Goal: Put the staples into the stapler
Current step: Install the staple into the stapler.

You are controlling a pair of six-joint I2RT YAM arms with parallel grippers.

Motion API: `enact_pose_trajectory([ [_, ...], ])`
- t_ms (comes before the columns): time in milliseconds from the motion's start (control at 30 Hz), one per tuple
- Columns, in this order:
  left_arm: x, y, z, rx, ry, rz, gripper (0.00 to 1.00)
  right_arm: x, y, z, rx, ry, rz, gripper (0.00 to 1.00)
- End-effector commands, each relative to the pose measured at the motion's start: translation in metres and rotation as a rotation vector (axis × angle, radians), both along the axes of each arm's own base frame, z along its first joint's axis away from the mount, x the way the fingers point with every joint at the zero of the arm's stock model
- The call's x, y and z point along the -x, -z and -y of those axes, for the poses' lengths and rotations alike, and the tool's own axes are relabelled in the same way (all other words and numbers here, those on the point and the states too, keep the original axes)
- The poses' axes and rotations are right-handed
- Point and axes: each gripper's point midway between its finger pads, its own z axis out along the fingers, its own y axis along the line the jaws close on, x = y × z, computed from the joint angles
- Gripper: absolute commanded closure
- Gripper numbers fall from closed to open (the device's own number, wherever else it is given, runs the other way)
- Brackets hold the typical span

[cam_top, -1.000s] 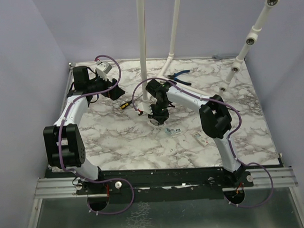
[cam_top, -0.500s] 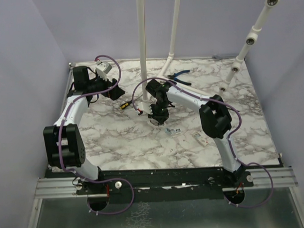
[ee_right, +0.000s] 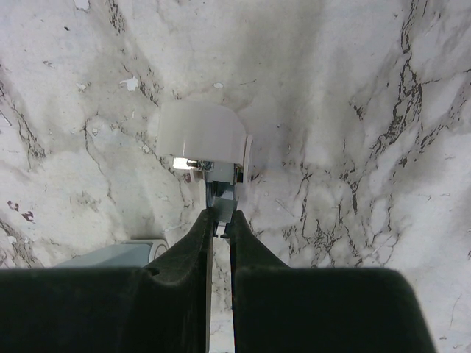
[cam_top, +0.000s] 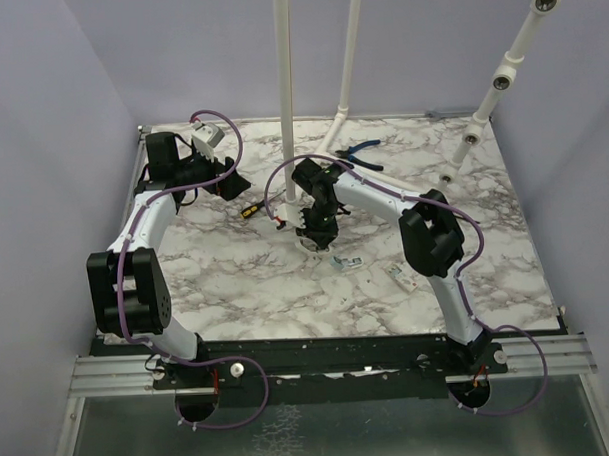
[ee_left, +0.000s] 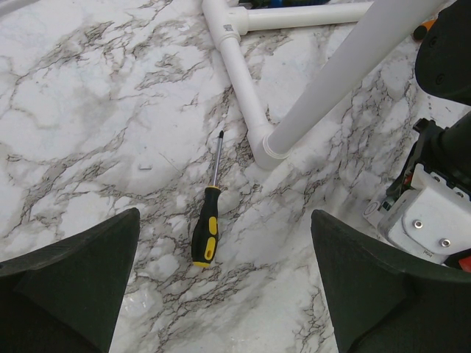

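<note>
At centre, the right gripper (ee_right: 221, 220) clenches the silvery inner metal of the stapler (ee_right: 202, 136), its pale body at 12 o'clock from the jaws. Farther, toward 10 o'clock, the left gripper (ee_left: 224, 217) hangs released near a yellow-handled screwdriver (ee_left: 205, 239).

A robotics lab test cell. Plain lilac walls (cam_top: 40, 117) box in a marble-patterned table (cam_top: 246, 280). White pipes (cam_top: 285, 89) stand on it.

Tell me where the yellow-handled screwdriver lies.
In the left wrist view, the yellow-handled screwdriver lies flat on the marble table, left of the white pipe elbow.
</note>
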Motion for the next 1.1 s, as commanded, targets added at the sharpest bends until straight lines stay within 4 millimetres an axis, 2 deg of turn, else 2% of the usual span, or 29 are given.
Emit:
enact_pose_trajectory([
  [0, 0.007, -0.007, 0.001, 0.015, 0.024, 0.017, 0.01, 0.002, -0.019, -0.003, -0.023, 0.009, 0.022, 0.93],
  [600, 0.009, -0.01, 0.002, 0.016, 0.023, 0.023, 0.01, 0.003, -0.023, 0.001, -0.004, 0.045, 0.019, 0.93],
  [1067, 0.01, -0.011, 0.001, 0.015, 0.023, 0.029, 0.01, 0.003, -0.034, 0.0, -0.021, 0.076, 0.031, 0.93],
])
